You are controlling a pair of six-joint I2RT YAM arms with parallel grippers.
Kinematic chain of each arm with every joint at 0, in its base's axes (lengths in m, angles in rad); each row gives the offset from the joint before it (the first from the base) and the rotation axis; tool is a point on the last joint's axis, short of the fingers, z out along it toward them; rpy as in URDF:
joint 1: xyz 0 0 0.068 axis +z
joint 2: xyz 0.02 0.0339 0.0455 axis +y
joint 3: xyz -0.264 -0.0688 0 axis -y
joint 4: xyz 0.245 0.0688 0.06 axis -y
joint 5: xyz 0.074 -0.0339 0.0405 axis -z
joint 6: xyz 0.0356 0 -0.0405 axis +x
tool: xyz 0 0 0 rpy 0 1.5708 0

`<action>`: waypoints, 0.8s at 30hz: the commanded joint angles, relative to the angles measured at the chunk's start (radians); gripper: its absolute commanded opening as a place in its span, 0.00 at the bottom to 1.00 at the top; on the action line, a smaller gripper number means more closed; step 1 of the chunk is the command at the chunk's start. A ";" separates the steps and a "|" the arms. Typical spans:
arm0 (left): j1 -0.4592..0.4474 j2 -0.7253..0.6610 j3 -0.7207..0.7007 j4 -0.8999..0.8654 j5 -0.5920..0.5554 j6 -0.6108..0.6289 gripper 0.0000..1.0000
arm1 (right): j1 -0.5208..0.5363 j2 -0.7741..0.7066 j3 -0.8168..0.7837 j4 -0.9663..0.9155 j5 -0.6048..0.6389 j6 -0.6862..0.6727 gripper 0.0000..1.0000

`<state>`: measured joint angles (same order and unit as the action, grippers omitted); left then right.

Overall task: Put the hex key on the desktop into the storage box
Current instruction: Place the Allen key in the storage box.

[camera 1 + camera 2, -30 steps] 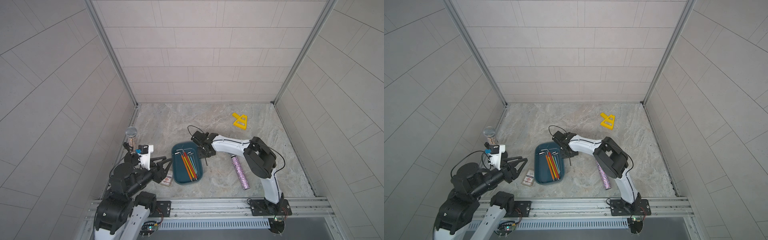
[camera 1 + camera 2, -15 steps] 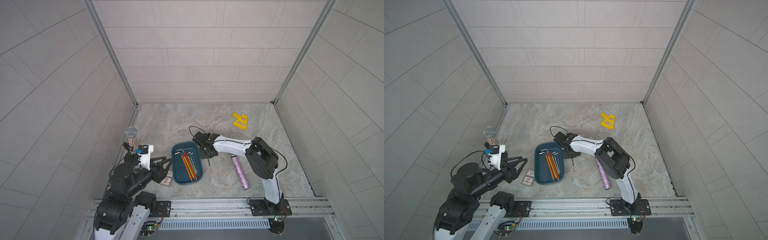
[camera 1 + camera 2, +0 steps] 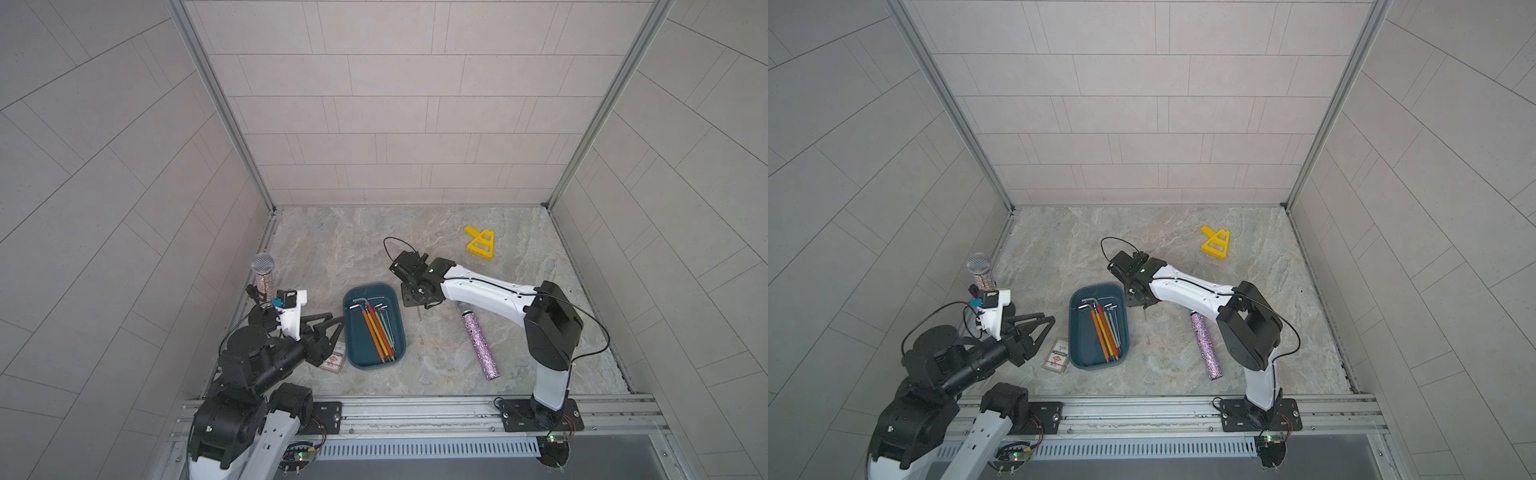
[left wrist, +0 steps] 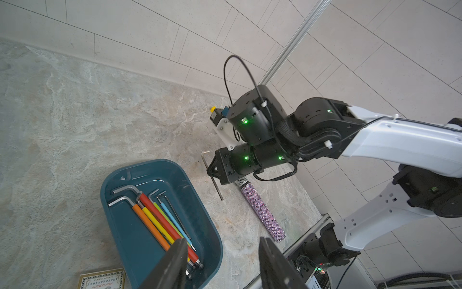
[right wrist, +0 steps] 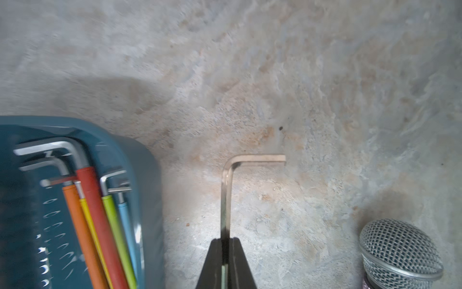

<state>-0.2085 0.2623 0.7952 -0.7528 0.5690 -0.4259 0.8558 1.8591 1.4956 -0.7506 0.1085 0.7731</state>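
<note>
The marbled worktop [image 3: 332, 241] carries a teal box [image 3: 358, 349] near its front, a card [image 3: 333, 358] just left of it, a glittery microphone [image 3: 480, 345] lying right, a yellow frame [image 3: 481, 243] far back and an upright microphone [image 3: 262, 272] at its left edge.

Head count, tabletop:
One storage box [image 3: 356, 349]; five colour-sleeved hex keys [image 4: 162, 221] inside, one bare hex key [image 5: 226, 200] at its 3 o'clock; two microphones [image 3: 262, 266] [image 3: 480, 345]; one yellow plastic piece [image 3: 482, 245]; one card [image 3: 334, 359].
</note>
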 commanded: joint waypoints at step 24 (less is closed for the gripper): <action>0.014 -0.014 -0.010 0.025 0.009 0.012 0.53 | 0.152 0.229 0.217 -0.042 -0.149 -0.040 0.00</action>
<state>-0.2028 0.2623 0.7944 -0.7525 0.5690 -0.4259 1.0115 2.0773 1.6947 -0.7582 -0.0414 0.7292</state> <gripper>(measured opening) 0.533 0.086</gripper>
